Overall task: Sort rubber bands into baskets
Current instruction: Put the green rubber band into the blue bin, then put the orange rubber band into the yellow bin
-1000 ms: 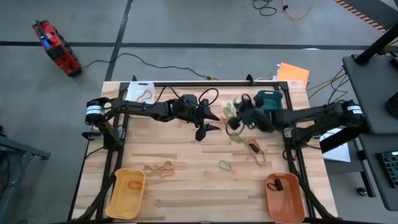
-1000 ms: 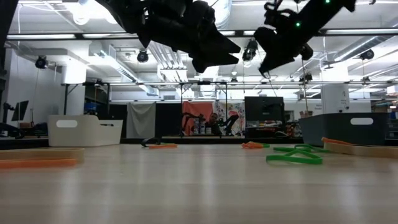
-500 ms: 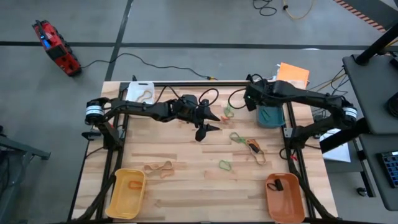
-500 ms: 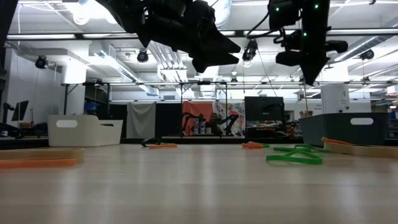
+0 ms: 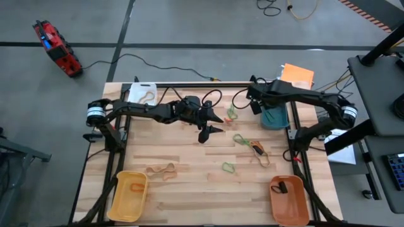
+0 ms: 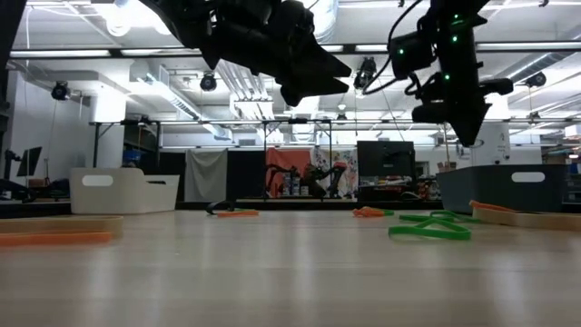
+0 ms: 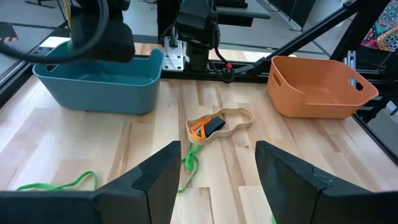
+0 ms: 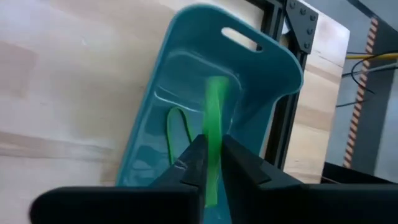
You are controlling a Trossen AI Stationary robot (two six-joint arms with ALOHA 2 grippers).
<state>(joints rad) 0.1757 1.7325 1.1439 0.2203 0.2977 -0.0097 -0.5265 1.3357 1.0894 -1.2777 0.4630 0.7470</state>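
The right gripper [image 8: 210, 163], pinched on a thin green rubber band [image 8: 213, 124], hangs over the glossy teal basket [image 8: 273, 62], where one green loop already lies. The left gripper [image 7: 214, 167] waits mid-table, fingers spread. Beyond it, tan, orange and green loops [image 5: 240, 139] lie on the wood — much sorting remains.

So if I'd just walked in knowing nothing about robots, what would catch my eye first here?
Probably the right gripper above the teal basket at the table's far right corner, pinching a bright green rubber band, with another green band already inside. Next, the left gripper hanging open over mid-table, and the loose bands scattered on the wooden table.
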